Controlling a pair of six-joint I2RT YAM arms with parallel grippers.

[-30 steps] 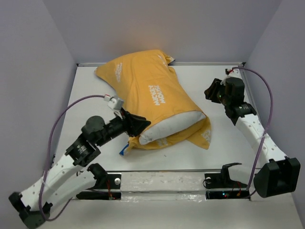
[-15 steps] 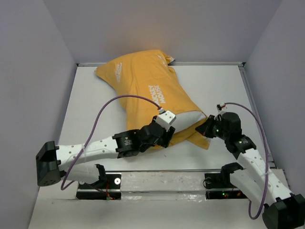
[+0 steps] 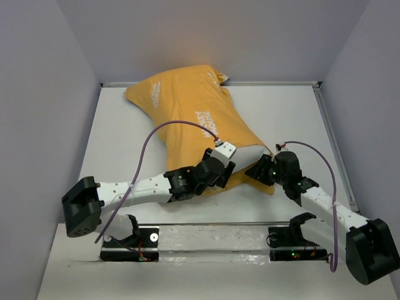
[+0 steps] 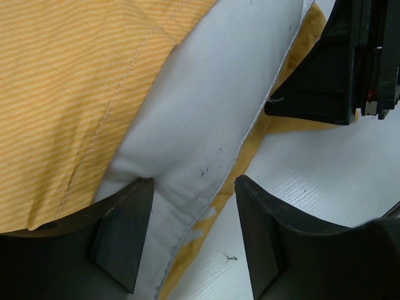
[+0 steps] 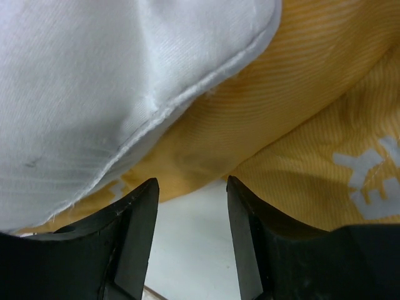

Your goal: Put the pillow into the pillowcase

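Note:
The yellow-orange pillowcase (image 3: pixel 187 109) lies across the middle of the table, with white lettering on top. The white pillow (image 3: pixel 249 153) fills most of it; its plump end sticks out of the near right opening. My left gripper (image 3: pixel 229 167) is open at that end. In the left wrist view its left finger (image 4: pixel 122 234) presses the pillow (image 4: pixel 206 106) and the pillow's seam runs between the jaws (image 4: pixel 190 200), beside the pillowcase (image 4: pixel 69 94). My right gripper (image 3: pixel 255 170) is open, facing it closely. Only table shows between its fingers (image 5: pixel 190 200), below the pillow (image 5: pixel 94 81) and pillowcase (image 5: pixel 300 106).
The white table (image 3: pixel 294 119) is walled at the back and both sides. A clear rail with black clamps (image 3: pixel 212 237) runs along the near edge. The right gripper's black body (image 4: pixel 337 69) shows close by in the left wrist view.
The right arm swung from the back right to the pillow's exposed end, and its jaws now stand apart. The left arm reached right along the near side to the same end and opened wider.

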